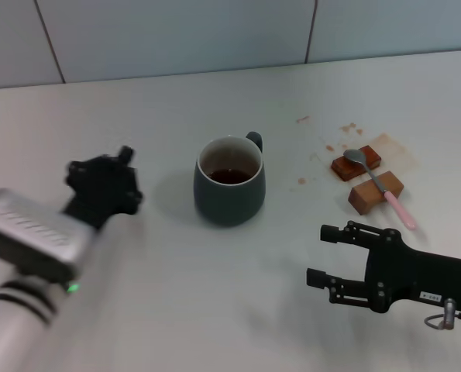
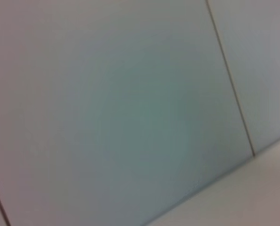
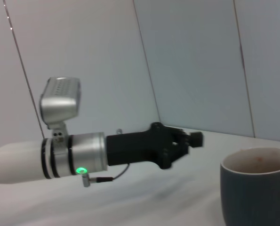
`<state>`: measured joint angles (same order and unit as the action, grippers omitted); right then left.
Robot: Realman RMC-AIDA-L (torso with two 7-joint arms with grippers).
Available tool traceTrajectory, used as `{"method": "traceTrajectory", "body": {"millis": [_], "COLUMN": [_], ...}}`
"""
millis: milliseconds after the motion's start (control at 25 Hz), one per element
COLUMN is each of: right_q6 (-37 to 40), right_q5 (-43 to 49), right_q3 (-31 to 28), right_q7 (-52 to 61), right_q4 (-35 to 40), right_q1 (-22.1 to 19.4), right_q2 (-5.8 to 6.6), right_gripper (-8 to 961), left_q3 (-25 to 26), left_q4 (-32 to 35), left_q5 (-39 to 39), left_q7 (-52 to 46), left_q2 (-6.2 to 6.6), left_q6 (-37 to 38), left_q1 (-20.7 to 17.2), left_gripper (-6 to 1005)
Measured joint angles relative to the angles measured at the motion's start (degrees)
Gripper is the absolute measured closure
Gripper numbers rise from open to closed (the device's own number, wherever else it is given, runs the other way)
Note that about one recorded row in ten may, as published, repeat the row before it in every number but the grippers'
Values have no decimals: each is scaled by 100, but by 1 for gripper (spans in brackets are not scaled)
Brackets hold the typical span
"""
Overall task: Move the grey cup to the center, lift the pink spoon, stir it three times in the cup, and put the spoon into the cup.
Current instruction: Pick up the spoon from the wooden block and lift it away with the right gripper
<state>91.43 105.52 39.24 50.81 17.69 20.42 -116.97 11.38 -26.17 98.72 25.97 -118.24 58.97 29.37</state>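
Observation:
The grey cup point(image 1: 229, 186) stands upright near the table's middle, handle toward the back right, with brown liquid inside; its rim also shows in the right wrist view point(image 3: 255, 188). The pink spoon point(image 1: 381, 184) lies to its right across two brown blocks, metal bowl toward the back and pink handle toward the front. My right gripper point(image 1: 317, 254) hovers open and empty in front of the spoon, right of the cup. My left gripper point(image 1: 106, 184) hangs left of the cup, apart from it, and appears in the right wrist view point(image 3: 175, 143).
Two brown blocks point(image 1: 376, 193) carry the spoon, with brown stains point(image 1: 346, 129) on the table behind them. A tiled wall point(image 2: 130, 103) runs along the back of the white table point(image 1: 215, 310).

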Motion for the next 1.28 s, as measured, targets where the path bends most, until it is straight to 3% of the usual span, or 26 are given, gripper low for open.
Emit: {"method": "traceTrajectory", "body": {"millis": [40,160,240,280,360,400,480,520,600,840,1040,1280], "right_q6": [0,0,0,2,2,4,40,40,99,146,146,150], "right_q5": [-7,-37,-40,-45,-46,-47,-54,-54,-56,-59,-59,-59], "right_q3": [-9,-29,-32,-32,-32,-32,-80,-80,-167,-194,-197,-198], "right_q7": [0,1,1,8,7,7,7,7,7,29,40,42], "right_q4": [23,100,116,139,140,144,153,153,156,156,156,155], "right_q1": [0,-10,-11,-12,-12,-12,-14,-14,-25,-50,-78,-100], "right_q2": [0,3,6,7,7,9,13,13,18,18,14,8], "right_gripper": [182,182,182,182,182,182,182,182,182,183,183,183], "left_q3": [-9,-20,-45,-45,-75,-75,-329,-329,-1289,-2180,-2257,-2277], "left_q4": [588,1107,2399,2399,3492,3492,4064,4064,4365,4907,5012,5032], "left_q5": [703,1196,1966,1966,2423,2423,2556,2556,2600,2609,2589,2632], "left_q7": [-1082,-1955,-3880,-3880,-5333,-5333,-6246,-6246,-6771,-7282,-7327,-7344], "left_q2": [17,31,37,37,56,56,206,206,446,512,505,392], "left_q6": [373,747,1692,1692,2576,2576,3170,3170,3783,4311,4376,4277], "left_q1": [-72,-112,-135,-135,-153,-153,-229,-229,-333,-475,-533,-479], "left_gripper": [1000,1001,1001,1001,1001,1001,1000,1000,1000,1001,998,954]}}
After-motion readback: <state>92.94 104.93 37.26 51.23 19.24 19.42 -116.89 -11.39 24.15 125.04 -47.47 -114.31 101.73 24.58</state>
